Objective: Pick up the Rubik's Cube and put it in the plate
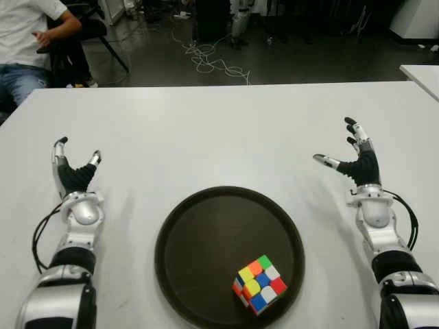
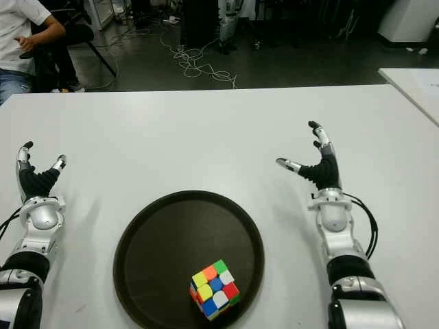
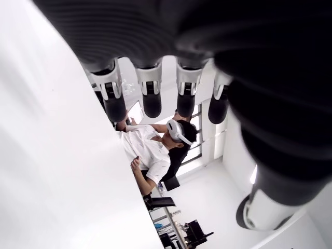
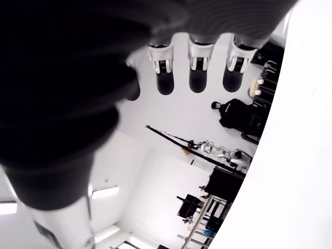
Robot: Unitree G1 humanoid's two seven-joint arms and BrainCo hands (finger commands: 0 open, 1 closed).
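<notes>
The Rubik's Cube (image 1: 260, 283) sits inside the dark round plate (image 1: 199, 247), toward its near right part, with yellow, orange, green, blue, white and red squares showing. My left hand (image 1: 74, 170) is to the left of the plate, fingers spread and holding nothing. To the right of the plate my right hand (image 1: 351, 156) is also open, thumb pointing inward toward the middle. Both wrist views show straight fingers (image 3: 150, 96) and fingertips (image 4: 198, 70) with nothing between them.
The white table (image 1: 219, 130) stretches to a far edge. A seated person (image 1: 27, 41) is beyond its far left corner. Cables (image 1: 209, 58) lie on the dark floor behind. Another white table's corner (image 1: 422, 74) shows at far right.
</notes>
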